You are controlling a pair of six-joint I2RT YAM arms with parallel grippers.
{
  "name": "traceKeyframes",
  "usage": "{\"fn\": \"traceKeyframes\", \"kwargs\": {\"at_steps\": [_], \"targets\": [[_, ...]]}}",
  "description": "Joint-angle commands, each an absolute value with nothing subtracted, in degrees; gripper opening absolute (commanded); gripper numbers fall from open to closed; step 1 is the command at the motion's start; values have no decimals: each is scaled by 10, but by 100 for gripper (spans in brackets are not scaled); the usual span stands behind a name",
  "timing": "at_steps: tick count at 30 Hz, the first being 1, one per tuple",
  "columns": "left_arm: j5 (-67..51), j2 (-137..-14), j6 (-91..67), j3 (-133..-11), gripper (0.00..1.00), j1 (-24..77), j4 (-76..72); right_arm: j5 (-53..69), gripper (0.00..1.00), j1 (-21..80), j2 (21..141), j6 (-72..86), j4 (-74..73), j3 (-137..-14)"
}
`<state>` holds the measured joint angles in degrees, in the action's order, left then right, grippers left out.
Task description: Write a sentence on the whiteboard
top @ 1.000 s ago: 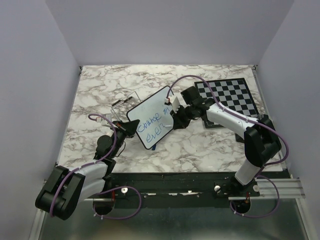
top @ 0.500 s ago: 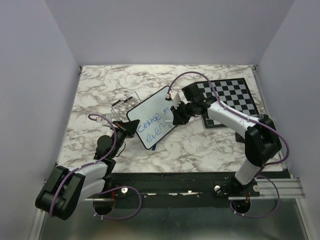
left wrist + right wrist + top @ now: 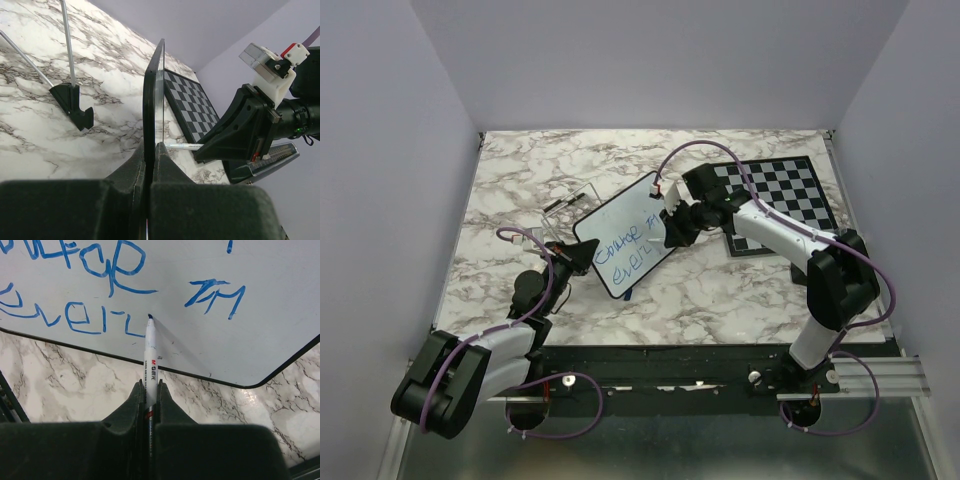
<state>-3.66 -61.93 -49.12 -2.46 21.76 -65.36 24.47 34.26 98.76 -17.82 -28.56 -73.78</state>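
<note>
Standing between the clamped left jaws, whiteboard [image 3: 625, 238] touches marker [image 3: 150, 355] pinched in right jaws.

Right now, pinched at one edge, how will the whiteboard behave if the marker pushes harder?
The whiteboard looks thin yet straight, so probably stiff. Gripped at one edge by the left gripper, it may pivot or flex away from the marker. Its glossy face probably lets the tip skid.
</note>
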Motion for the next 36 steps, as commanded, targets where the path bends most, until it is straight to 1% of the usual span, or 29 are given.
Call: {"fn": "traceKeyframes", "kwargs": {"at_steps": [1,17,30,36], "targets": [[-53,-608,-475,-3,0,221,-666,240,1,340,998,-185,-300,-726],[-51,-612,-475,-3,0,221,-667,260,1,342,991,-200,-316,-679],[-54,-624,-474,-4,0,221,-676,281,0,364,997,-185,-320,-724],[-53,-616,-471,-3,0,221,-668,274,1,362,947,-183,-326,-740]]}}
